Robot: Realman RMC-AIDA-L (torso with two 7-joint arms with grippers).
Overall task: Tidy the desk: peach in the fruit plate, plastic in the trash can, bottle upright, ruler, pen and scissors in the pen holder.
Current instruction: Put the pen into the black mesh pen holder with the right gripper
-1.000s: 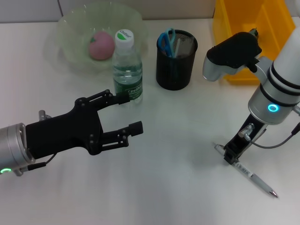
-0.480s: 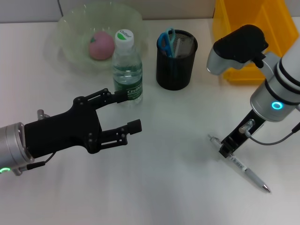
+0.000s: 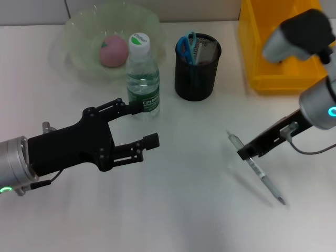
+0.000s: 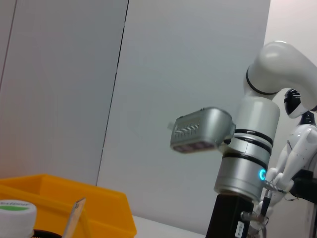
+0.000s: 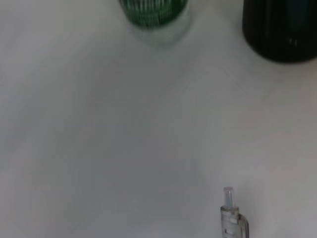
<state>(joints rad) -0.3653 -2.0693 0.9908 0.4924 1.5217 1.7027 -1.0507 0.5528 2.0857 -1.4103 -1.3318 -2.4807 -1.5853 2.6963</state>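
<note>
The pen (image 3: pixel 255 167) hangs clear of the desk (image 3: pixel 189 220), clamped near its upper end by the right gripper (image 3: pixel 247 153), tip slanting down over its own shadow. The holder (image 3: pixel 197 66) stands well apart, with scissors (image 3: pixel 186 46) and ruler (image 3: pixel 201 50) in it. Beside it the bottle (image 3: pixel 142 75) is upright, the peach (image 3: pixel 114 51) in the plate (image 3: pixel 79 31). The left gripper (image 3: pixel 142 126) hovers spread wide by the bottle.

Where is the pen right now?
In the head view the pen hangs in the right claw, right of centre, in front of the pen holder.
</note>
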